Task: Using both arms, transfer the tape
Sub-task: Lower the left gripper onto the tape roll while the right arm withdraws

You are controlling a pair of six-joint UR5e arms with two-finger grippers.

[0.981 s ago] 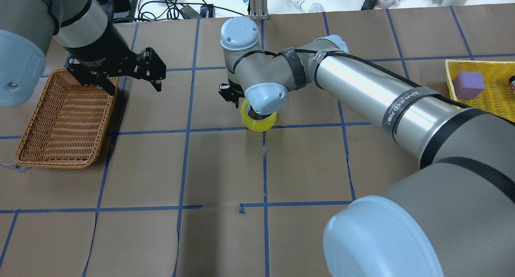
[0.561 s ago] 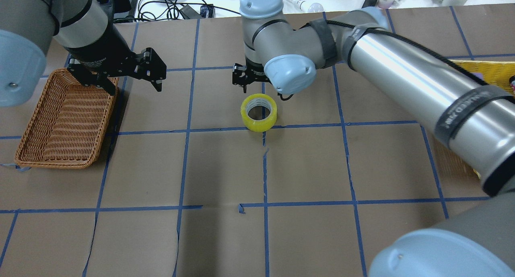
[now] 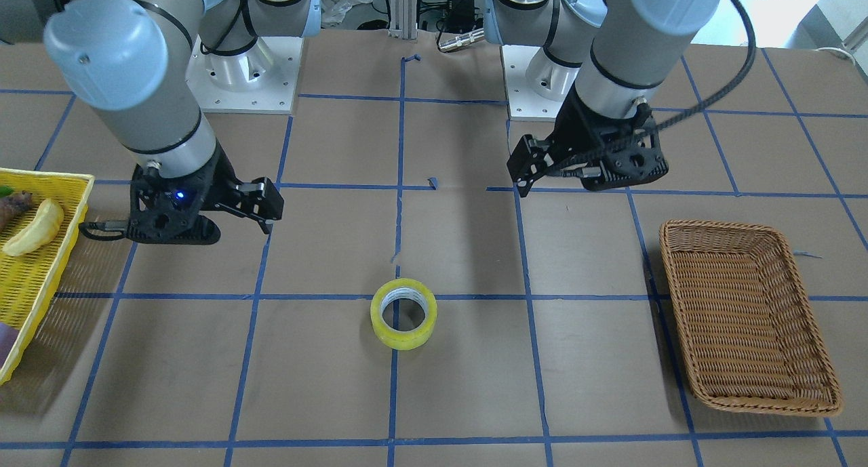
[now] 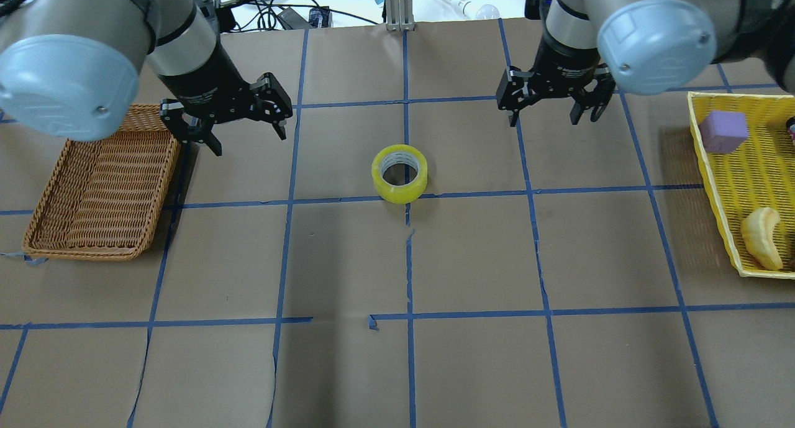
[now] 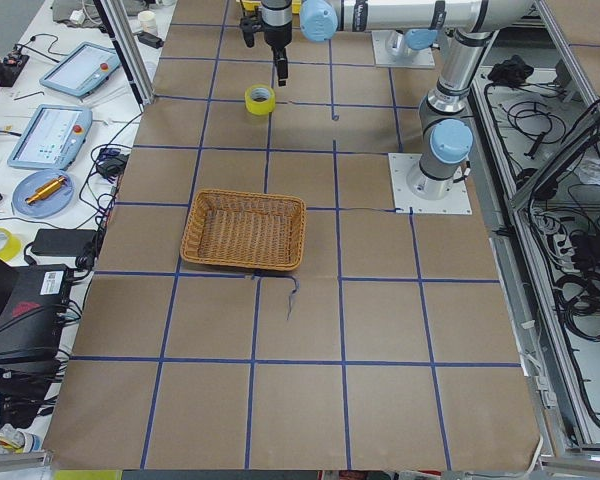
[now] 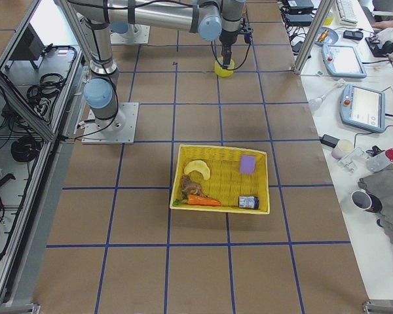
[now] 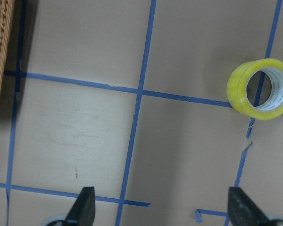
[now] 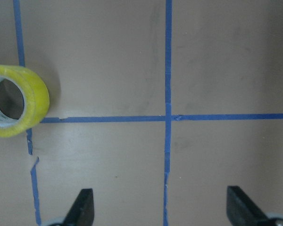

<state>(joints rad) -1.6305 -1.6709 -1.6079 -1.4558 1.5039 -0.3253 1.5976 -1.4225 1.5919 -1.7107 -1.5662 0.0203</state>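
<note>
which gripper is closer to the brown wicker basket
Left. The left gripper hovers near the wicker basket's edge; the right gripper is across the table, on the far side of the tape.

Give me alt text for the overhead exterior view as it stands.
The yellow tape roll lies flat and free at the middle of the table. Both tools hover open and apart from it: the left tool beside the wicker basket, the right tool toward the yellow tray.

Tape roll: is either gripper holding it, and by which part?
Nothing is held. The tape lies flat on the table; left gripper and right gripper are both open, empty and clear of it.
</note>
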